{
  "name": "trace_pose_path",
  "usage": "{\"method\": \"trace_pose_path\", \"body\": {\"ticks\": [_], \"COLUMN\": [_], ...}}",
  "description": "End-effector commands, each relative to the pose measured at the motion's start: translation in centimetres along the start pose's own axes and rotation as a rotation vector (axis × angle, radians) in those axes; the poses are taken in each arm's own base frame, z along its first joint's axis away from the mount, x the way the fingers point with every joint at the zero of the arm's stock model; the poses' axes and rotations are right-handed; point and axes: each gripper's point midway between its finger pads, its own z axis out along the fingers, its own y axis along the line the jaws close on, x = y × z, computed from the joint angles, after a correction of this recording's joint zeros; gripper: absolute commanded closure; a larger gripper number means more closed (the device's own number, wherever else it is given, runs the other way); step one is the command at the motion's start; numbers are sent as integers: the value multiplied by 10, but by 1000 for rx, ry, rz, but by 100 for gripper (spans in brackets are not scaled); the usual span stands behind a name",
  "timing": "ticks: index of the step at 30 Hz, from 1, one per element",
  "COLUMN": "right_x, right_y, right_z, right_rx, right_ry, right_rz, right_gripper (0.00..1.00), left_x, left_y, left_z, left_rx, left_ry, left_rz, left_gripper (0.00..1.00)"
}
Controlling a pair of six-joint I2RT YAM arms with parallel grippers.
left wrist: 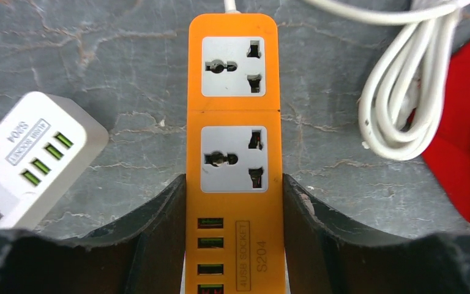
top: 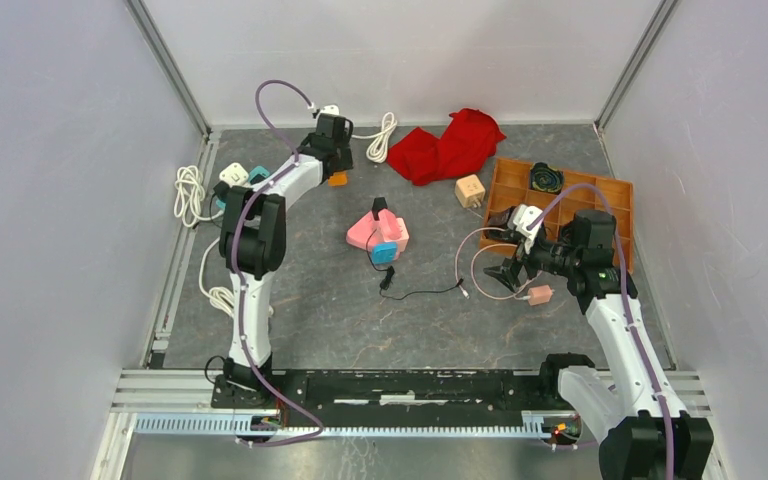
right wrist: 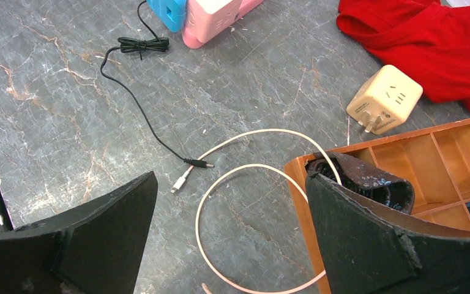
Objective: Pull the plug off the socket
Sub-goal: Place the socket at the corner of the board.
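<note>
My left gripper is shut on an orange socket strip, its fingers pressed against both long sides. The strip's two outlets in view are empty. From above, that gripper is at the back left with the orange strip under it. A pink socket block lies mid-table with a black plug standing on it and a blue adapter beside it. My right gripper hangs open over a pale pink cable loop, holding nothing.
A white socket strip lies left of the orange one, with a coiled white cord and red cloth to its right. An orange divided tray, a beige cube adapter and a thin black cable lie near my right gripper.
</note>
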Motion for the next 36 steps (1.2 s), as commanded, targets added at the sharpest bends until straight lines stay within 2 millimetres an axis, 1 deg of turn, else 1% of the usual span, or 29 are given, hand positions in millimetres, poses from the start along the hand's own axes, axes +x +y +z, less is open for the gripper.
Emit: {"method": "trace_pose_path", "body": {"ticks": [1, 2, 4, 7, 8, 9, 10, 12, 14, 16, 17, 18, 19, 20, 21, 24, 26, 27, 28, 29, 30, 31, 34, 36], "right_x": [-1, -1, -1, -1, -1, -1, 0, 0, 0, 0, 0, 1, 1, 1, 1, 0, 1, 0, 0, 0, 0, 0, 0, 1], "right_y": [-3, -3, -4, -4, -4, -4, -4, -4, -4, -4, -4, -4, -4, -4, -4, -4, -4, -3, -4, -4, -3, -3, -2, -2], "right_z": [1, 1, 1, 1, 1, 1, 1, 1, 1, 1, 1, 2, 2, 2, 1, 1, 2, 2, 1, 2, 2, 2, 2, 2], "right_rx": [12, 10, 13, 13, 12, 13, 14, 14, 13, 13, 13, 11, 11, 11, 12, 12, 11, 10, 10, 10, 9, 7, 4, 3], "right_ry": [-4, -2, -3, 0, 0, 0, 1, 2, 3, 3, 4, 4, 5, 4, 4, 3, 3, 1, 0, 0, -1, -3, -6, -6], "right_rz": [-25, -23, -27, -25, -26, -26, -26, -27, -27, -26, -25, -24, -23, -24, -24, -27, -25, -28, -28, -29, -27, -28, -29, -27], "right_gripper": [2, 2, 2, 2, 2, 2, 2, 2, 2, 2, 2, 2, 2, 2, 2, 2, 2, 2, 2, 2, 2, 2, 2, 2], "left_x": [1, 5, 13, 19, 22, 22, 23, 17, 3, -15, -28, -38, -48, -56, -63, -82, -84, -76, -78, -65, -58, -56, -25, -1], "left_y": [-15, -15, -13, -13, -13, -12, -11, -9, -8, -11, -13, -14, -16, -17, -16, -14, -14, -15, -17, -19, -22, -25, -26, -25], "left_z": [8, 11, 17, 23, 24, 25, 26, 23, 12, -5, -16, -29, -41, -53, -66, -106, -128, -137, -147, -155, -164, -179, -202, -212], "left_rx": [59, 56, 49, 46, 44, 45, 42, 38, 42, 73, 95, 117, 138, 160, 178, 226, 269, 301, 328, 366, 408, 458, 550, 599], "left_ry": [24, 34, 54, 81, 90, 93, 99, 97, 80, 45, 12, -18, -48, -79, -109, -201, -241, -238, -253, -236, -239, -264, -263, -260], "left_rz": [-44, -41, -36, -26, -23, -22, -22, -27, -44, -44, -45, -47, -47, -48, -47, -61, -75, -78, -85, -88, -94, -105, -150, -198], "left_gripper": [98, 97, 87, 82, 78, 68, 52, 39, 31, 22, 17, 15, 9, 8, 2, 0, 0, 0, 0, 0, 0, 0, 0, 0]}}
